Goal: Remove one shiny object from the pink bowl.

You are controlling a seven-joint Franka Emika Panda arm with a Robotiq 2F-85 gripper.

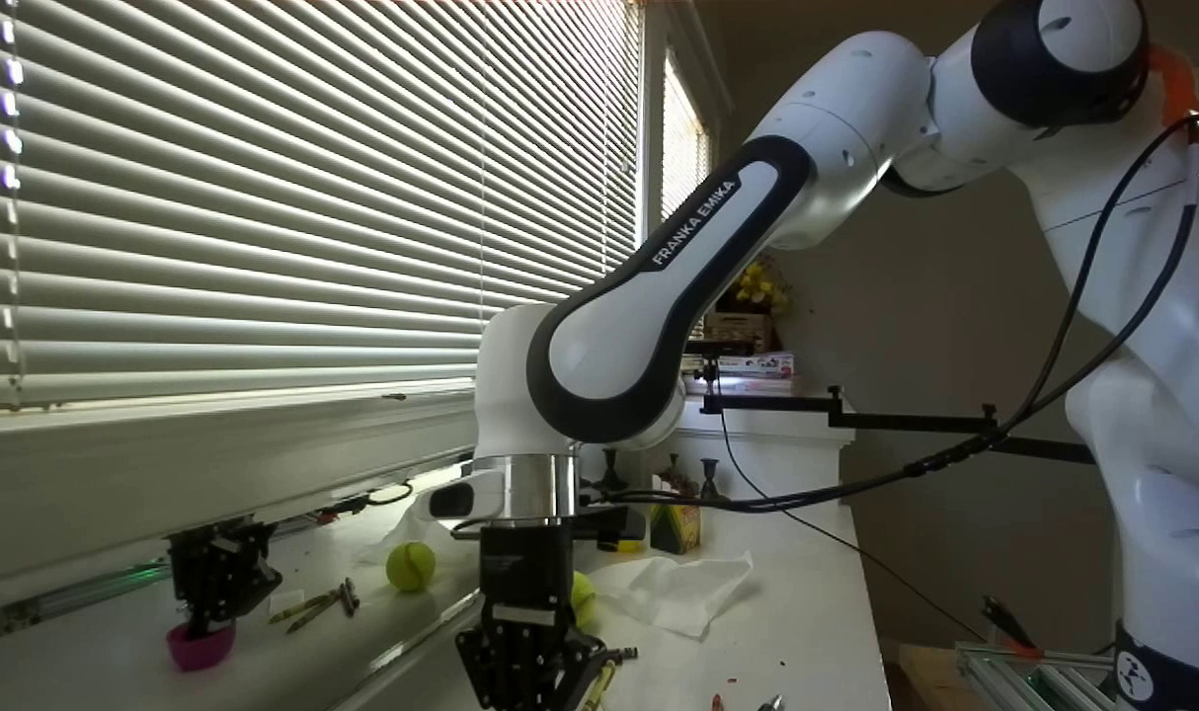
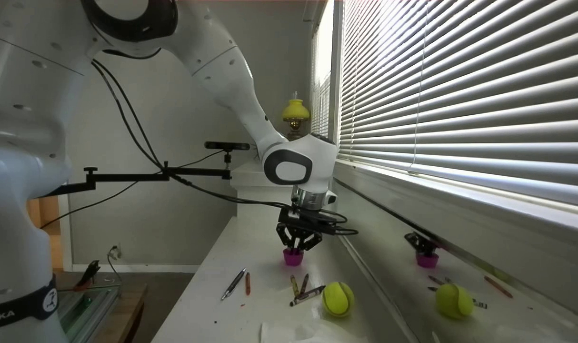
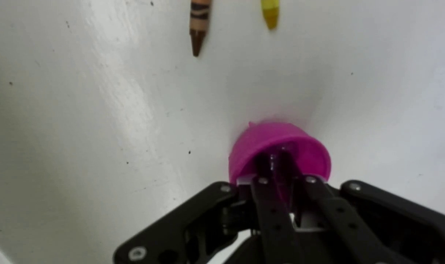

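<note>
The small magenta-pink bowl [image 3: 270,132] stands on the white surface. It also shows in an exterior view [image 2: 293,259]. My gripper [image 3: 275,165] points down with both fingertips inside the bowl, as an exterior view also shows [image 2: 294,249]. The fingers are close together. Between them a small shiny object [image 3: 272,162] shows only as a few glints, and the gap looks filled by it. The rest of that object and the bowl's bottom are hidden by the fingers. In an exterior view the gripper's body [image 1: 525,612] shows, but its fingertips are cut off.
A yellow-green ball [image 2: 338,299], several crayons [image 2: 295,286] and a pen [image 2: 233,284] lie near the bowl. White paper [image 1: 674,592] and a crayon box [image 1: 676,525] are farther along. A reflective panel [image 2: 374,238] under the window mirrors gripper and bowl.
</note>
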